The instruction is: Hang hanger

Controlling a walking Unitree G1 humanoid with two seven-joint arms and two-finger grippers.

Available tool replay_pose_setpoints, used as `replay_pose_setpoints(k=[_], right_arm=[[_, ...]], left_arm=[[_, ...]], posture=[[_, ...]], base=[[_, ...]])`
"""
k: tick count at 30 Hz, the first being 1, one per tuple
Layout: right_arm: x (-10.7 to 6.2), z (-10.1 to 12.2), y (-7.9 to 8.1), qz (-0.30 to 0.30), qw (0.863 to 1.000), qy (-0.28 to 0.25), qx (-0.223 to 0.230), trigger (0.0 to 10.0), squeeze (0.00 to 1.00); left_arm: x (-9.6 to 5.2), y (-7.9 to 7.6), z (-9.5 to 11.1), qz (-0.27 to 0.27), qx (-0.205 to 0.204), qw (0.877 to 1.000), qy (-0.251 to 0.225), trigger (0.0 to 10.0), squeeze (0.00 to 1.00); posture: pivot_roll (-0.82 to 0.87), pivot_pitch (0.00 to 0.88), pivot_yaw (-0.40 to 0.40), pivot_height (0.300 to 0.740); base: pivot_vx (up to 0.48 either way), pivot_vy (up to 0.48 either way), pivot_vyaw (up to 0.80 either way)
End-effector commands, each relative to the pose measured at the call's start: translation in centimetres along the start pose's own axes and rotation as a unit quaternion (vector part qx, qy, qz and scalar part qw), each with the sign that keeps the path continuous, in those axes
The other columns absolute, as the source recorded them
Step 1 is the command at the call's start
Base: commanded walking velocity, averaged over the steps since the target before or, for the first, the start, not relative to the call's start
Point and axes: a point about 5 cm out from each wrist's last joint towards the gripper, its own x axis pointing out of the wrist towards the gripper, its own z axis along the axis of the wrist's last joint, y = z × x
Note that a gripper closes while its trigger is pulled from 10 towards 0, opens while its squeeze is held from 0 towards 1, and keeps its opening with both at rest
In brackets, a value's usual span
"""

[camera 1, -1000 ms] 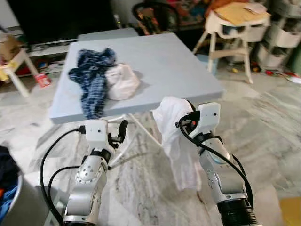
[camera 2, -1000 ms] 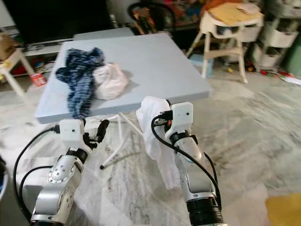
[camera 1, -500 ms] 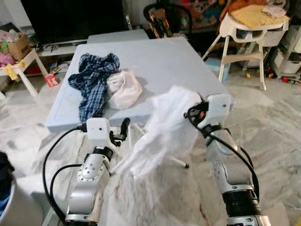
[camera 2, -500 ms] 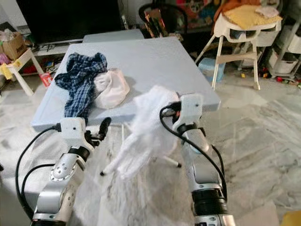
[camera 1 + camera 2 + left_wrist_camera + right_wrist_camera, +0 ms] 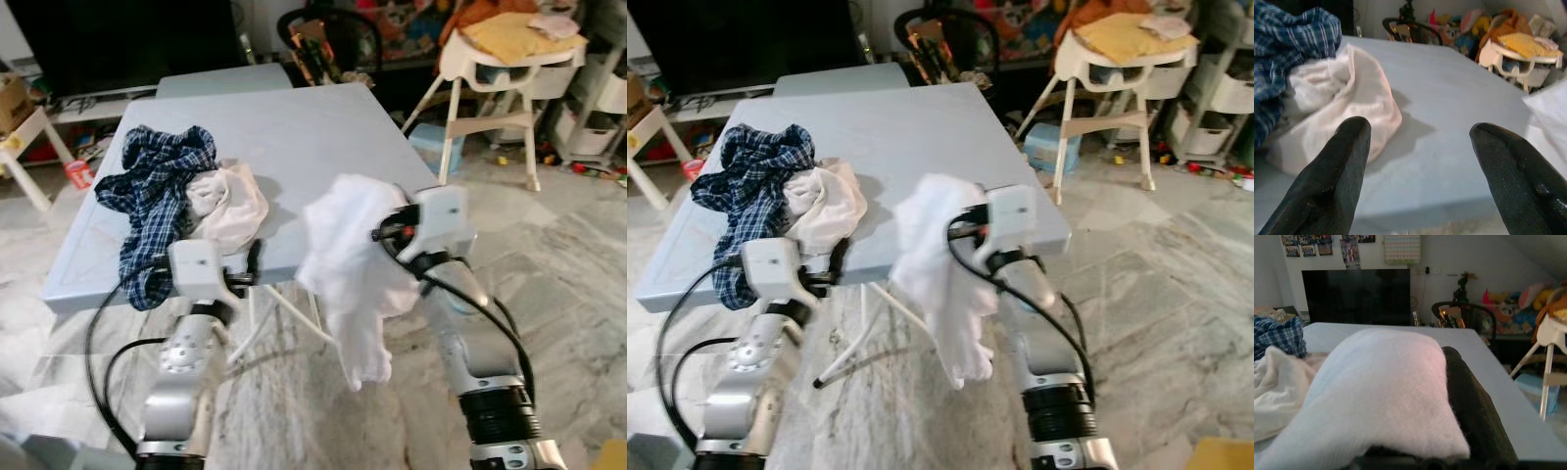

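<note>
One white cloth (image 5: pixel 353 264) hangs from the right gripper (image 5: pixel 390 233), bunched over the black fingers at the top and trailing down below the near edge of the table (image 5: pixel 323 127) toward the marble floor (image 5: pixel 568 284). In the right wrist view the cloth (image 5: pixel 1376 396) drapes over one dark finger (image 5: pixel 1474 416), so the gripper seems to be pinching the fabric, though the second finger is buried under it. No part of the cloth touches the tabletop; it hangs just in front of the table's near right corner.

The left gripper (image 5: pixel 1415 161) is level with the table's near edge, its two fingers (image 5: pixel 1332 181) spread wide apart with nothing between them, pointing across the surface.

Two more garments lie on the table's left part: one blue plaid shirt (image 5: pixel 152 196), spilling over the near edge, and one pale cream garment (image 5: pixel 230 201) touching it on its right. The rest of the grey tabletop, from the middle to the right and far edges, is bare.

Past the table stand one dark screen (image 5: pixel 127 39), one black chair (image 5: pixel 328 34) and, well to the right, one white high chair (image 5: pixel 500 69) with a yellow cushion. A white stool (image 5: pixel 24 137) sits at the far left.
</note>
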Motion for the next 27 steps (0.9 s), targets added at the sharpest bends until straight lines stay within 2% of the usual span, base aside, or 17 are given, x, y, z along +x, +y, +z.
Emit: replay_pose_setpoints(k=[1,27], right_arm=[[0.76,1.31,1.61,0.032,0.999,-0.03,0.006,10.0,0.0],[0.73,1.19,1.34,0.034,0.999,-0.028,-0.002,10.0,0.0]], left_arm=[[-0.13,1.06,0.33,0.018,0.005,1.0,-0.005,10.0,0.0],[0.01,0.67,0.06,0.017,0.001,1.0,0.0,10.0,0.0]], posture=[[0.01,0.0,0.009,0.74],[0.0,0.0,0.008,0.74]], base=[[0.371,0.274,0.0],[0.353,0.322,0.0]])
